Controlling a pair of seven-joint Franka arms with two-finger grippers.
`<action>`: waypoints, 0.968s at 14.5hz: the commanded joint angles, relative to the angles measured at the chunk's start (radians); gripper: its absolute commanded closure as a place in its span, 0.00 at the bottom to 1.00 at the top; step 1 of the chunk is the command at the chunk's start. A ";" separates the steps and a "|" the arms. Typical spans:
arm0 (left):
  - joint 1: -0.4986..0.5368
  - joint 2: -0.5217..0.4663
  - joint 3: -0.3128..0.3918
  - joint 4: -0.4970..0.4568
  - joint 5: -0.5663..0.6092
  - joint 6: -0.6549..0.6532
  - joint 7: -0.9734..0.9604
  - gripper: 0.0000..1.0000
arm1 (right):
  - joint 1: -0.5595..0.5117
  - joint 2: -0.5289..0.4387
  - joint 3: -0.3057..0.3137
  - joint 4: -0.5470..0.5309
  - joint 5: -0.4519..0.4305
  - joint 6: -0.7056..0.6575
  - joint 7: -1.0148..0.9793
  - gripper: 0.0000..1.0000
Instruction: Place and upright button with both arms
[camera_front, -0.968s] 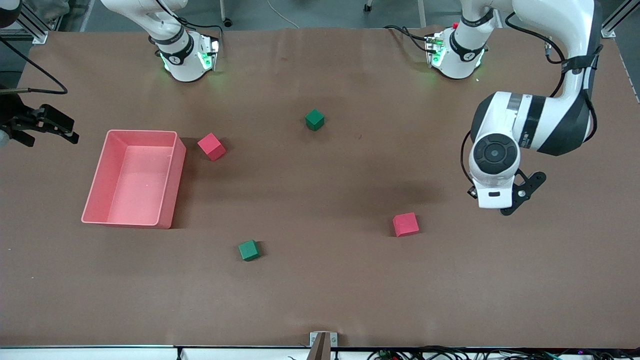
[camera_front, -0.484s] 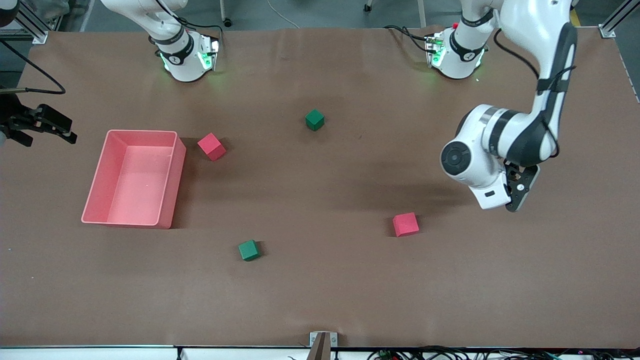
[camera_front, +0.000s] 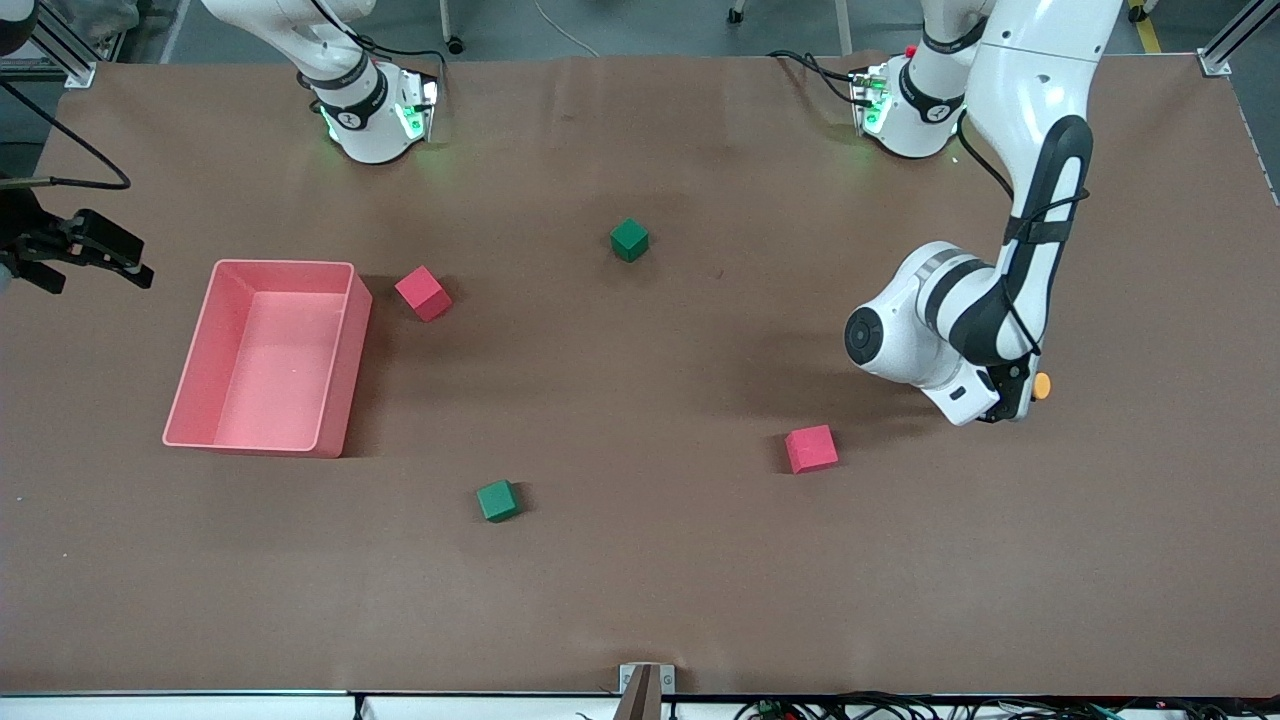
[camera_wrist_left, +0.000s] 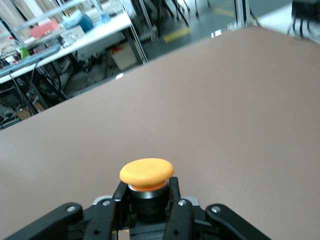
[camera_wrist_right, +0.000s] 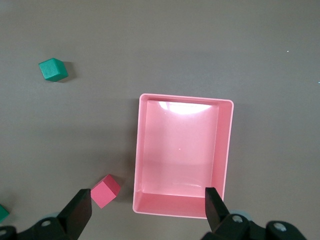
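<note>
Right of centre, the left gripper is clamped on the button, held above bare table. Small, rigid, presumably light; best gripped by its dark body beneath the cap. Right gripper waits, spread wide and empty.

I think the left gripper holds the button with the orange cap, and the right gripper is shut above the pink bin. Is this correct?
Not fully. The right gripper is open, not shut: the right wrist view shows its fingers spread wide above the pink bin. The rest holds: the left gripper grips the button.
</note>
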 joint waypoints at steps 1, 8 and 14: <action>0.010 0.065 0.000 -0.014 0.123 -0.037 -0.172 1.00 | -0.021 0.006 0.004 0.016 0.012 -0.024 -0.005 0.00; 0.057 0.238 0.005 -0.014 0.341 -0.142 -0.451 1.00 | -0.021 0.006 0.004 0.016 0.009 -0.035 -0.003 0.00; 0.103 0.283 0.005 -0.011 0.444 -0.201 -0.576 1.00 | -0.022 0.006 0.004 0.044 0.012 -0.066 -0.002 0.00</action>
